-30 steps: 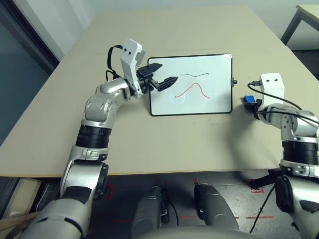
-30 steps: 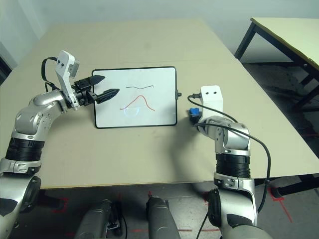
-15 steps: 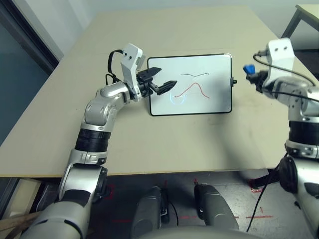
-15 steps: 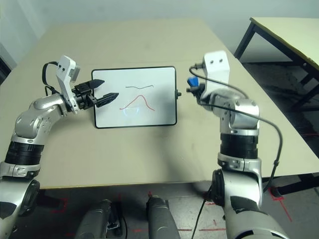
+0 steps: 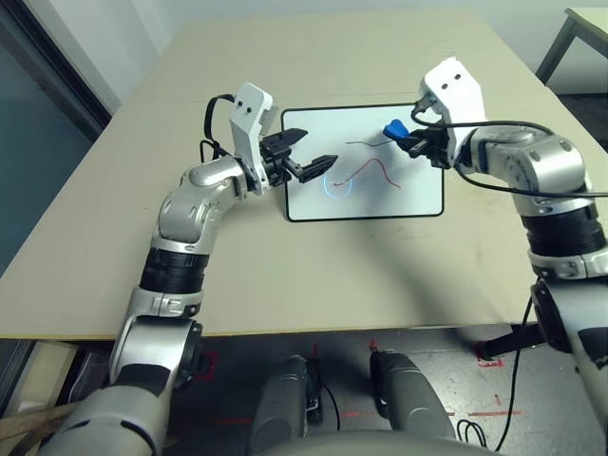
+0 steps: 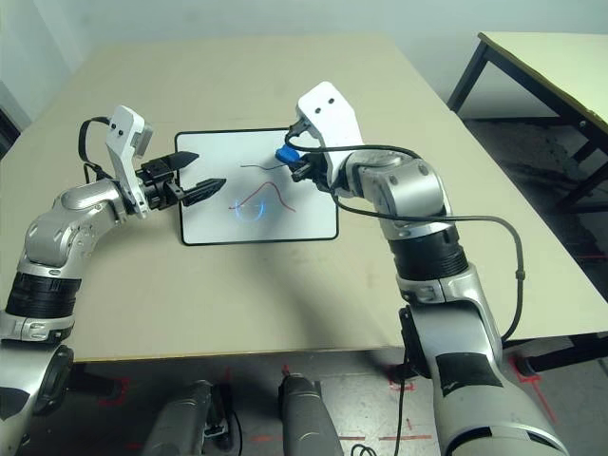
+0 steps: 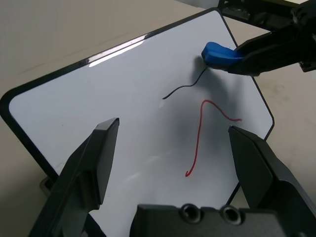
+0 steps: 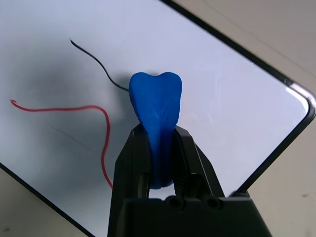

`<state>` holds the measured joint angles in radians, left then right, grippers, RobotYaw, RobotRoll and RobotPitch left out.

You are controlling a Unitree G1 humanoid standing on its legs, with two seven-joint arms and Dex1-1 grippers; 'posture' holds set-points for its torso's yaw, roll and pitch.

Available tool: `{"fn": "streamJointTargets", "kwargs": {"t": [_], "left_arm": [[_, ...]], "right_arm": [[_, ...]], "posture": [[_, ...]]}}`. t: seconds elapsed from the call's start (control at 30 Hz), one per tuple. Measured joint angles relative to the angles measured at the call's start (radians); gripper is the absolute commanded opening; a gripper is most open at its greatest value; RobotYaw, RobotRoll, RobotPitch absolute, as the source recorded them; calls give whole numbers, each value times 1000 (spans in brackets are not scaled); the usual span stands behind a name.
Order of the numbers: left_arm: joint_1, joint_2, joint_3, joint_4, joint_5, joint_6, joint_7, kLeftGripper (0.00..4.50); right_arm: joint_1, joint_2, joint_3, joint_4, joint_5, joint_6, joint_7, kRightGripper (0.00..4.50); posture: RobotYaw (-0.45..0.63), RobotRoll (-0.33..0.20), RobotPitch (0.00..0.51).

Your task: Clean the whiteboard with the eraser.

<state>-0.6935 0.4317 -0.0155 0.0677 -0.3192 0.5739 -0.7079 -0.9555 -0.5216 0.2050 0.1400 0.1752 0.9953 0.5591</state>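
The whiteboard (image 5: 313, 201) lies flat mid-table, with a black squiggle (image 7: 182, 89), a red curve (image 7: 200, 133) and a faint blue light reflection on its face. My right gripper (image 5: 407, 138) is shut on the blue eraser (image 5: 393, 128) over the board's far right part. The eraser (image 8: 157, 106) has its tip at the right end of the black squiggle; I cannot tell whether it touches. My left gripper (image 5: 317, 147) hovers open over the board's left edge, holding nothing, its fingers (image 7: 98, 158) spread wide.
The beige table (image 5: 285, 275) has free surface all around the board. Its front edge (image 5: 285, 332) runs close to my body. Another table (image 6: 560, 66) stands off to the far right. A black cable (image 6: 494, 223) hangs from my right arm.
My right arm rose from the table right of the board and swung left with the eraser, over the board's far right part. The left arm barely moved.
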Motion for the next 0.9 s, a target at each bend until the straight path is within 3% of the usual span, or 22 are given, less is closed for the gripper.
{"fn": "streamJointTargets", "kwargs": {"t": [0.17, 0.43, 0.9], "left_arm": [[4, 3, 0, -19, -1, 7, 7, 4500], [16, 6, 0, -35, -4, 26, 19, 4500], [34, 5, 0, -68, -8, 39, 29, 4500]], "right_arm": [[30, -2, 15, -20, -19, 1, 5, 568], [124, -15, 53, -186, -9, 159, 38, 568], [29, 20, -9, -39, -51, 51, -47, 568]], "posture": [[-145, 0, 142], [-152, 0, 148], [-142, 0, 155]]}}
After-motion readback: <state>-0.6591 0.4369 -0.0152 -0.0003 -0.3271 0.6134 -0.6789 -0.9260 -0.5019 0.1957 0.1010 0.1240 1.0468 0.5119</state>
